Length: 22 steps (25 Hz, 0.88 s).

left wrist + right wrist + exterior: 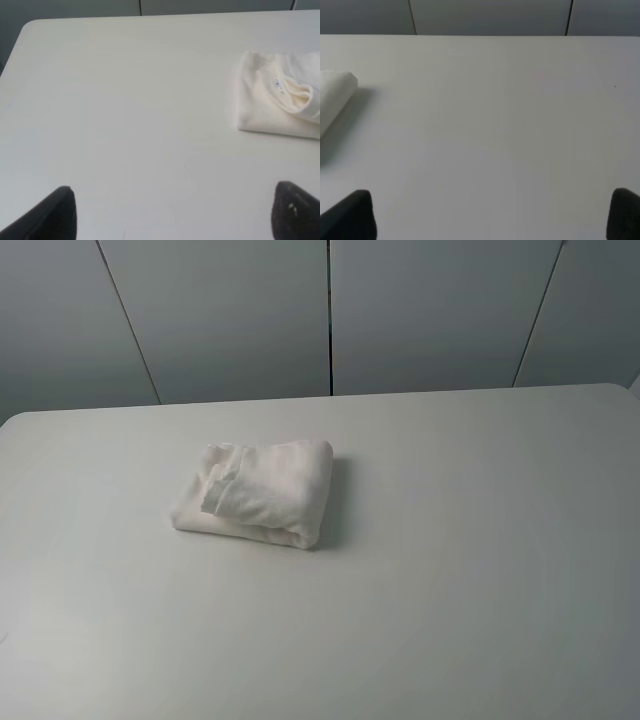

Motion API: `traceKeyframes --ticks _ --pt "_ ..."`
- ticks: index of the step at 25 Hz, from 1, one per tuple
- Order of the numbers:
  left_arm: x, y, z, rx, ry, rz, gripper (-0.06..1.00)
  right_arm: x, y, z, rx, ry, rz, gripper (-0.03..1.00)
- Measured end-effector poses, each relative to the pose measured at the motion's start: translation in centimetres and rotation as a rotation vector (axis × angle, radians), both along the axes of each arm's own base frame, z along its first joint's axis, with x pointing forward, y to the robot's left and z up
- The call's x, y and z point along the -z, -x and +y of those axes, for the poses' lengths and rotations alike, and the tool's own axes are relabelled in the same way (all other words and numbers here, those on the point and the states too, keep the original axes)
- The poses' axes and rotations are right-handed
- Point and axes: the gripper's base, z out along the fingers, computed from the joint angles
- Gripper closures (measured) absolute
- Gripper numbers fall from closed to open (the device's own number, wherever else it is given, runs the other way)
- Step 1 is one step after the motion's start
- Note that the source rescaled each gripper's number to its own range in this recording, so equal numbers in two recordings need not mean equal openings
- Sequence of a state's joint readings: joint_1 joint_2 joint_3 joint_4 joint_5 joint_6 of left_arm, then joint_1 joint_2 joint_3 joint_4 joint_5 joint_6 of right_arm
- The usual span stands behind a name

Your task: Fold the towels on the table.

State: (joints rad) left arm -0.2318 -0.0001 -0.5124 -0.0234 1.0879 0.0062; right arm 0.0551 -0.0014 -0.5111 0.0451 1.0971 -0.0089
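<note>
Though its small printed label (278, 84) is too blurred to read, one white terry towel (258, 494) lies folded into a thick bundle on the plain matte white table (450, 570), left of centre. Both the left gripper (172, 212) and the right gripper (492, 212) hang spread wide, holding nothing, apart from it.

Plain lab-like room: bare white table (480, 570), grey panelled wall (230, 310).
</note>
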Motion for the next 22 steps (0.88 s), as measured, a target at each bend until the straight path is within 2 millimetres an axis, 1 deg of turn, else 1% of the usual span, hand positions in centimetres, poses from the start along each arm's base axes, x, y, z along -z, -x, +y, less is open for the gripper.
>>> traceKeyframes --ticks 22 --pt "0.00 0.00 0.00 0.000 0.000 0.000 -0.06 0.00 0.00 0.00 0.001 -0.002 0.000 -0.03"
